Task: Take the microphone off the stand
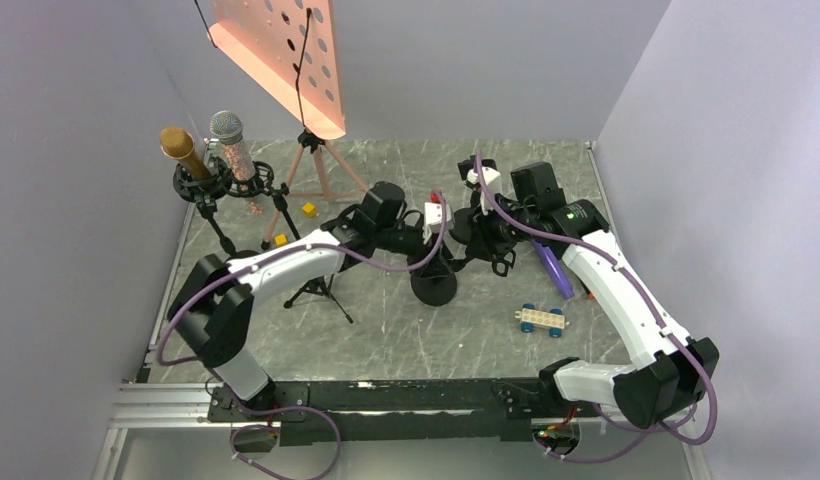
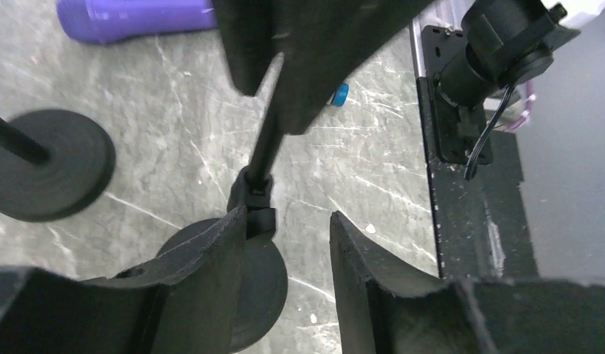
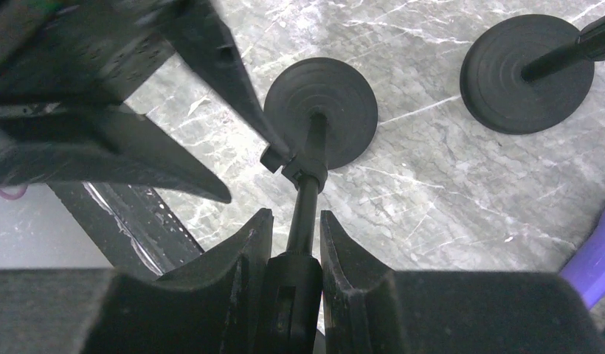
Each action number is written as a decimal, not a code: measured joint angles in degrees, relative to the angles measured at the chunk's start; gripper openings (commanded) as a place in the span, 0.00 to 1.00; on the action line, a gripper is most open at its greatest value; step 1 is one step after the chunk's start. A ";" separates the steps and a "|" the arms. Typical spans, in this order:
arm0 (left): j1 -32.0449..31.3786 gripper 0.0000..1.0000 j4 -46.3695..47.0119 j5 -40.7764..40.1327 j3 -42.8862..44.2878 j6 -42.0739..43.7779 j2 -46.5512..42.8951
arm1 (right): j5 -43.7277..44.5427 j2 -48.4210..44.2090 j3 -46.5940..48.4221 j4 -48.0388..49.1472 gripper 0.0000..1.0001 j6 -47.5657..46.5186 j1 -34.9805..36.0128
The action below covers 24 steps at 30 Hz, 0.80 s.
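Observation:
A purple microphone [image 1: 553, 270] lies flat on the table to the right of the stands, apart from both grippers; its end shows in the left wrist view [image 2: 137, 18] and its edge in the right wrist view [image 3: 598, 258]. The black round-base stand [image 1: 433, 285] rises mid-table. My right gripper [image 3: 296, 215] is shut on the stand's upper pole [image 3: 303, 214], above its base [image 3: 320, 110]. My left gripper [image 2: 288, 221] is open beside the same pole [image 2: 264, 147], with the stand's knob between its fingers. Both grippers meet above the stand, left gripper [image 1: 448, 228] and right gripper [image 1: 483, 235].
A second round stand base [image 3: 527, 74] sits close by. At the back left, a gold microphone [image 1: 178, 145] and a silver one [image 1: 227, 128] stand on tripods next to a music stand [image 1: 316, 150]. A toy car [image 1: 541, 318] and small yellow blocks [image 1: 308, 209] lie on the table.

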 measured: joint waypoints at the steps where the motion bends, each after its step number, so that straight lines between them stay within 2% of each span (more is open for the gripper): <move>1: -0.66 0.47 0.04 -1.29 -1.27 2.73 -1.66 | -0.02 -0.09 -0.15 0.09 0.00 0.02 0.00; 6: -5.25 0.37 0.55 -7.50 -3.80 15.87 -7.04 | 0.00 -0.31 -0.39 0.37 0.00 0.22 0.00; 9: -7.43 0.34 1.53 -11.41 -4.68 20.94 -7.61 | 0.00 -0.33 -0.39 0.37 0.00 0.24 0.00; 15: -7.74 0.44 3.45 -18.14 -6.97 27.17 -7.30 | 0.00 -0.35 -0.42 0.37 0.00 0.24 0.00; 18: -7.91 0.43 4.28 -20.28 -8.52 30.58 -7.30 | 0.00 -0.37 -0.42 0.37 0.00 0.24 0.00; 21: -8.00 0.35 4.48 -21.53 -9.07 33.09 -7.30 | -0.02 -0.37 -0.46 0.39 0.00 0.28 0.00; 24: -8.02 0.14 4.79 -22.03 -9.07 34.64 -7.30 | 0.00 -0.37 -0.46 0.39 0.00 0.35 0.00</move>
